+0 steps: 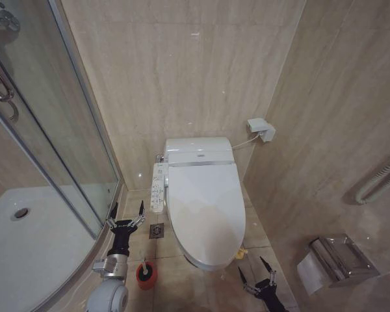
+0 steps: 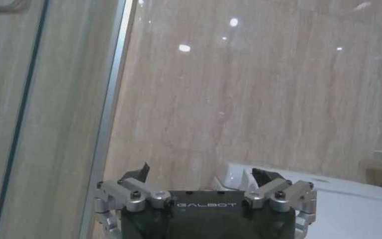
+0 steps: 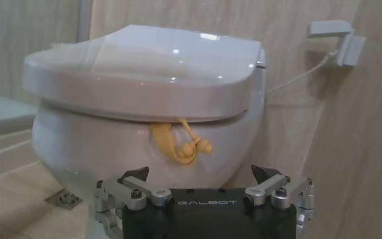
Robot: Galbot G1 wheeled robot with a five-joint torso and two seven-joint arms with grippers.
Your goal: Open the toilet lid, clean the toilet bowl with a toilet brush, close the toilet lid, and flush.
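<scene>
**A:** Where do you have the toilet right now?

**B:** In your head view the toilet lid (image 1: 205,201) is down flat, covering the toilet bowl (image 1: 201,261), of which you see only the outer front curve under the lid's rim. It sits dead centre, against the beige tiled wall (image 1: 182,78) at 12 o'clock. The button panel (image 1: 158,186) runs along its side at 9 o'clock from the lid.

**A:** And the brush?

**B:** The toilet brush (image 1: 143,266) stands upright in its red holder (image 1: 146,275) on the floor, at about 7 o'clock from the lid. A floor drain (image 1: 156,230) lies between the holder and the panel.

**A:** Your left gripper?

**B:** Your left gripper (image 1: 126,214) hovers with its fingers spread apart, holding nothing, at 11 o'clock from the brush and just beside the glass shower door (image 1: 65,156).

**A:** The right one?

**B:** Your right gripper (image 1: 255,272) is low at 5 o'clock from the lid, fingers also spread wide and empty, near the bowl's front but apart from it. In your right wrist view a yellow tag (image 3: 177,144) hangs from the lid's front edge, straight ahead between the two fingertips (image 3: 138,174). A toilet paper holder (image 1: 335,260) is on the wall at 3 o'clock from that gripper.
</scene>
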